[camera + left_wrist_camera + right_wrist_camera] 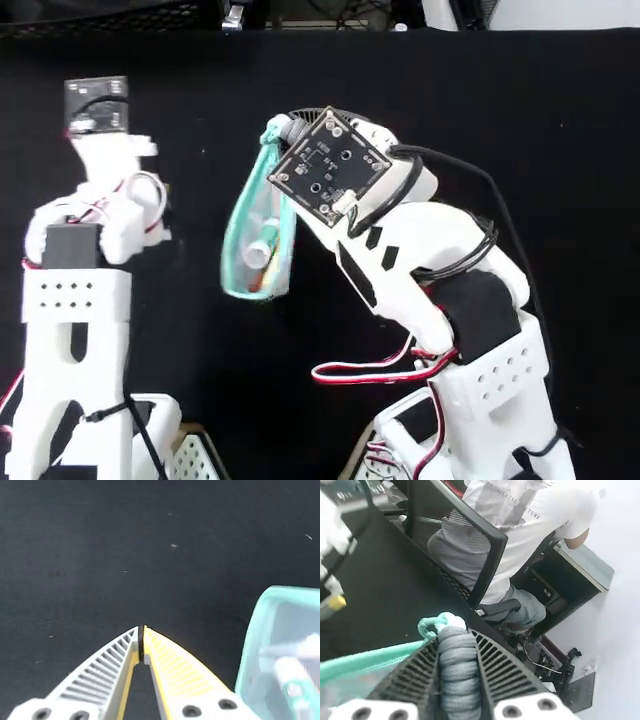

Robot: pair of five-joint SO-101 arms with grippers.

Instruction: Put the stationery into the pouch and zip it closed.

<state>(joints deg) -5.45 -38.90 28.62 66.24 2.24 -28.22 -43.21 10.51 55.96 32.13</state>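
Observation:
A teal mesh pouch (pixel 255 235) hangs in the air over the middle of the black table, with a white tube (pixel 262 250) and other stationery inside it. My right gripper (pixel 276 133) holds it up from its top end. The right wrist view has the right gripper (pixel 454 632) shut on a grey braided cord (pixel 456 665) at the pouch's teal edge (pixel 370 661). My left gripper (pixel 141 630) is shut with nothing in it, well above bare table to the left of the pouch (pixel 280 645). The left arm (pixel 100 205) stands at the left of the table.
The black table (pixel 500 120) is bare around both arms. Behind the table's far edge stand a mesh office chair (pixel 460 545) and a seated person. The other arm's white gripper with a yellow tip (pixel 335 601) is seen off to one side in the right wrist view.

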